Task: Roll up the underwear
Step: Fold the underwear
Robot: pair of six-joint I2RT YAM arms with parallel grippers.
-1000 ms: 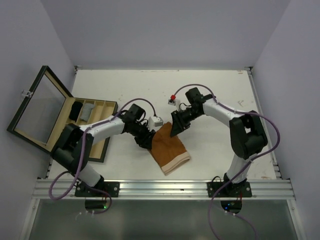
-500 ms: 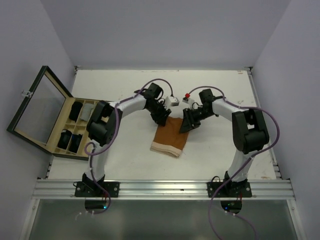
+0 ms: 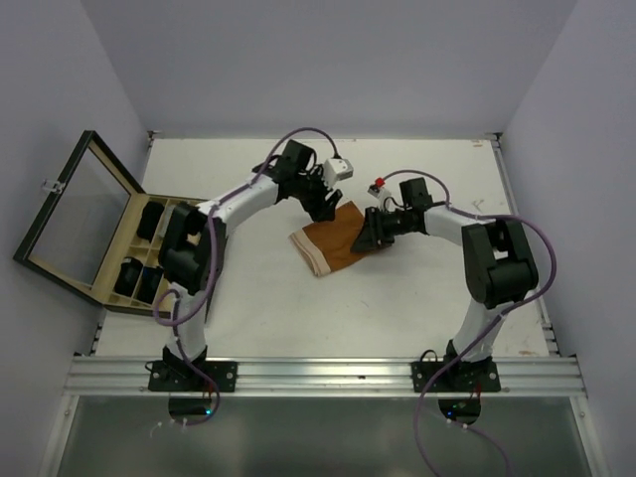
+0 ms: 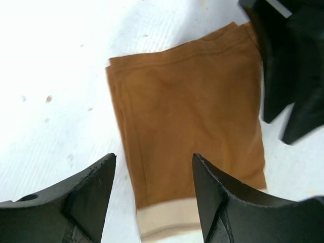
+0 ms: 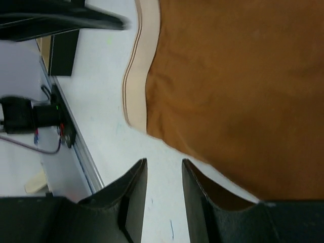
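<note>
Underwear (image 4: 187,116) of orange-brown cloth lies flat for rolling beneath the empty, spread left gripper (image 4: 154,161); right gripper (image 5: 164,166) barely parted, hold unclear.

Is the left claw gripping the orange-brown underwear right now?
No: the left claw hangs open above the orange-brown underwear, its jaws apart with nothing pinched between them.
</note>
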